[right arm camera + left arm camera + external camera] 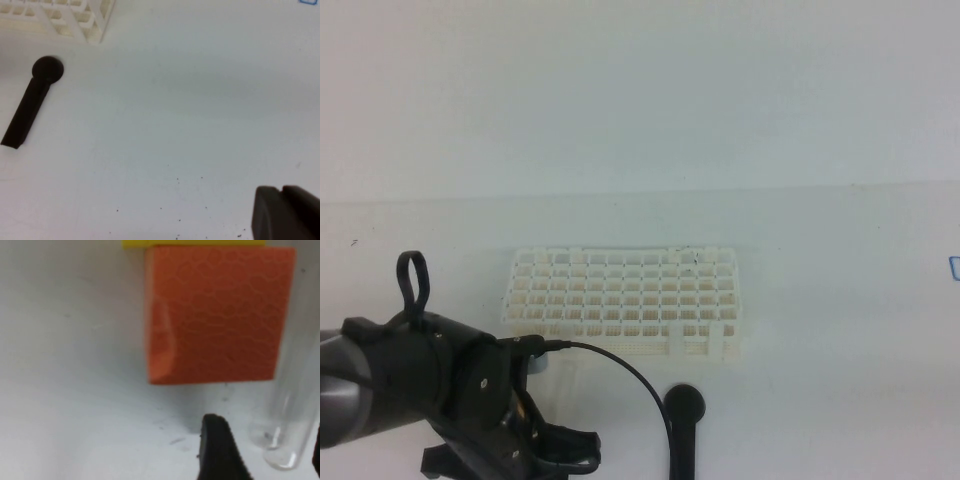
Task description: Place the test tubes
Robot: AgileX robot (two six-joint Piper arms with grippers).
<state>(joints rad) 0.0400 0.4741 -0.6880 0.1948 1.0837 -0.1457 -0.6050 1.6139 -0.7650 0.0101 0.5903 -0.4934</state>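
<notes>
The test tubes (pixel 292 405) are clear glass with rounded bottoms. They lie on the bench (pixel 820 400) just beside an orange block (pixel 215 315). The left end effector (pixel 267 460) hangs low over them at the near left of the bench, set wide, with a tube's end between its dark fingers (pixel 220 452).

The bench is white and matte, flecked with small dark specks, and it meets a plain pale wall (pixel 640 90) behind. The block is square-edged with a faint honeycomb pattern on its face and a yellow strip (pixel 195 243) along one edge.

Farther back stands a white plastic rack (pixel 620 300), an open grid of square cells. Near its front right corner lies a flat black tool (pixel 683 420) with a round head. A thin black cable (pixel 630 375) curves from the left arm.

The right end effector (pixel 286 214) hovers above bare bench, well apart from the tool. I cannot tell whether it is wide or narrow.
</notes>
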